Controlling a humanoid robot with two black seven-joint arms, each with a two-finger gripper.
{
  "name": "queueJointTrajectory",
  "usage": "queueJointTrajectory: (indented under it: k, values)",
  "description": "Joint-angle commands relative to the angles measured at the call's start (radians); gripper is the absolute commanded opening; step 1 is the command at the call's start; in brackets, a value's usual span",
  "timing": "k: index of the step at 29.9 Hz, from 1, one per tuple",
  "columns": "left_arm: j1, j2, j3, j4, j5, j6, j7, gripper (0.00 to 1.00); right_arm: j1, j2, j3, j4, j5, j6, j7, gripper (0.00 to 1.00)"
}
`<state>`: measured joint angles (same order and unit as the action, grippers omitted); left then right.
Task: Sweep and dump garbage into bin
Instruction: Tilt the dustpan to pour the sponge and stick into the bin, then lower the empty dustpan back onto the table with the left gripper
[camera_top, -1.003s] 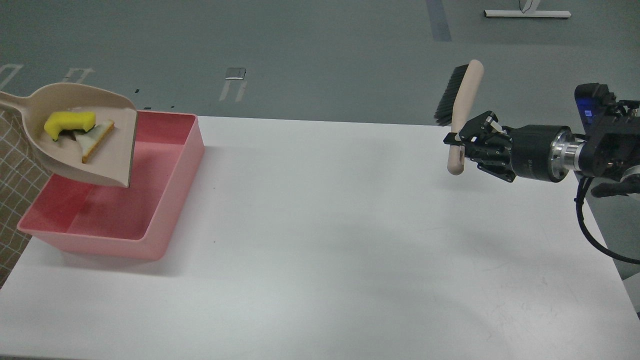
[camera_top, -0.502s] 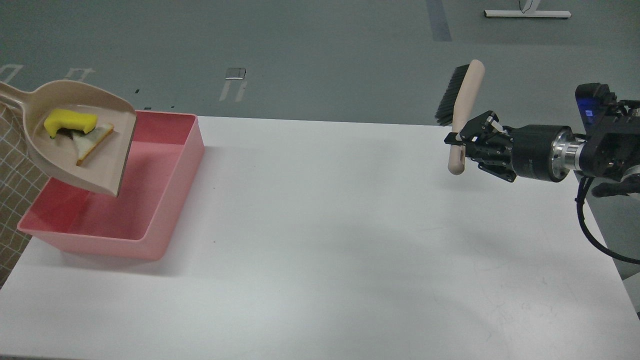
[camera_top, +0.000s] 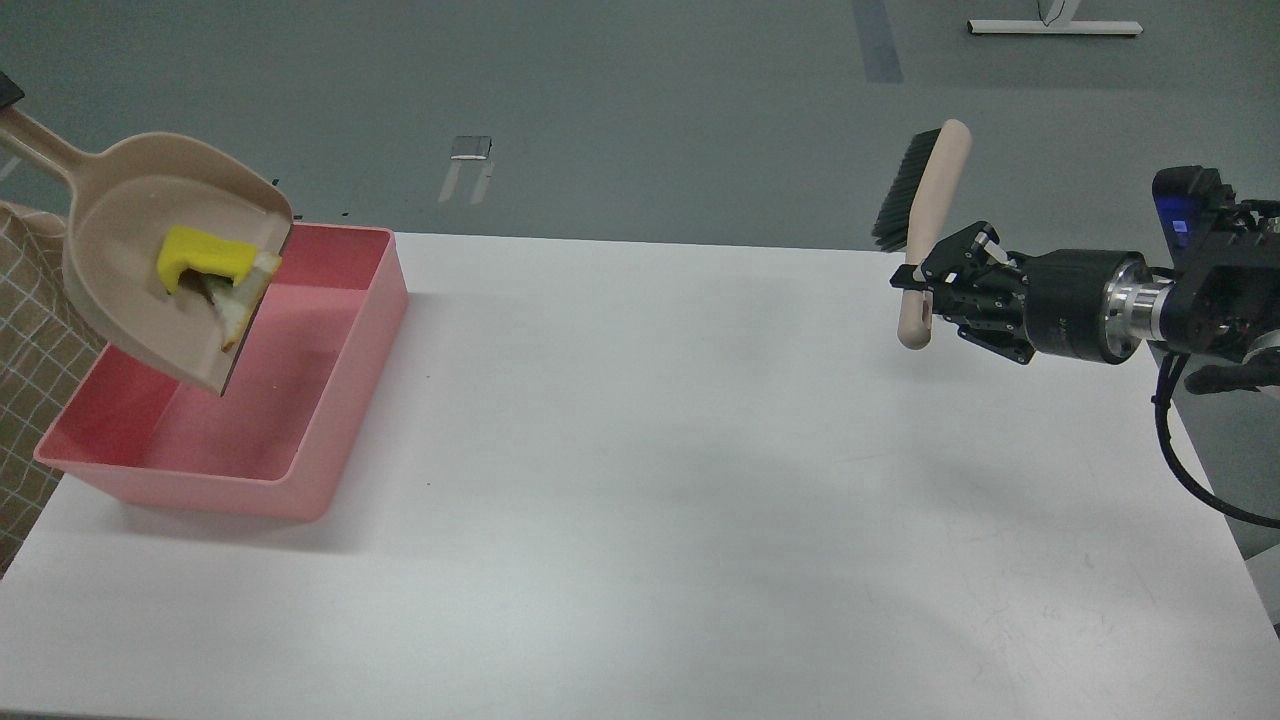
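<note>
The sweeping looks done: the yellow sponge (camera_top: 203, 258) and the bread slice (camera_top: 235, 302) sit at the low lip of the tilted dustpan (camera_top: 150, 260), right over the pink bin (camera_top: 330, 400), far off to the left of the right jaws (camera_top: 915, 285). Those jaws are clenched on the brush (camera_top: 925, 215), held up above the white counter (camera_top: 700, 480). The left jaws are out of sight, and the scraps have yet to drop into the bin.
</note>
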<state>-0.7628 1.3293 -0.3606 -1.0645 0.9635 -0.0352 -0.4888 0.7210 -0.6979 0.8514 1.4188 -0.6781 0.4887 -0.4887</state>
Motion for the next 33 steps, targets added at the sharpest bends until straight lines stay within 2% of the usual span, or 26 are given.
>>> queueJointTrajectory:
  k: [1,7,12,14,19,23,27,33]
  values:
    - [-0.001,0.02,0.0,-0.044,0.052,0.044,0.0,0.0,0.0,0.003,0.0,0.0,0.0,0.0,0.0,0.0]
    - [-0.001,0.044,0.0,-0.104,0.099,0.098,0.0,0.0,0.0,0.005,0.0,0.0,0.0,0.0,0.0,0.0]
    - [-0.05,0.044,0.0,-0.104,0.086,0.091,0.0,0.0,0.0,0.006,0.0,0.0,0.0,0.0,0.0,0.0]
    - [-0.073,0.044,-0.004,-0.104,0.058,0.061,0.0,0.0,0.0,0.006,0.0,0.002,0.0,0.0,0.0,0.0]
    - [-0.15,0.036,-0.003,-0.101,-0.145,-0.119,0.0,0.0,0.0,0.006,0.0,0.005,0.0,0.0,0.0,0.0]
    - [-0.154,0.03,-0.006,-0.106,-0.227,-0.172,0.0,0.0,0.0,0.006,0.001,0.005,0.0,0.0,0.0,0.0]
    - [-0.153,-0.015,-0.011,-0.112,-0.342,-0.27,0.0,0.0,0.001,-0.003,0.001,0.005,0.002,0.0,0.0,0.0]
    - [-0.125,-0.107,0.0,-0.13,-0.361,-0.258,0.0,0.0,0.003,-0.003,0.003,0.005,0.0,0.0,0.0,0.0]
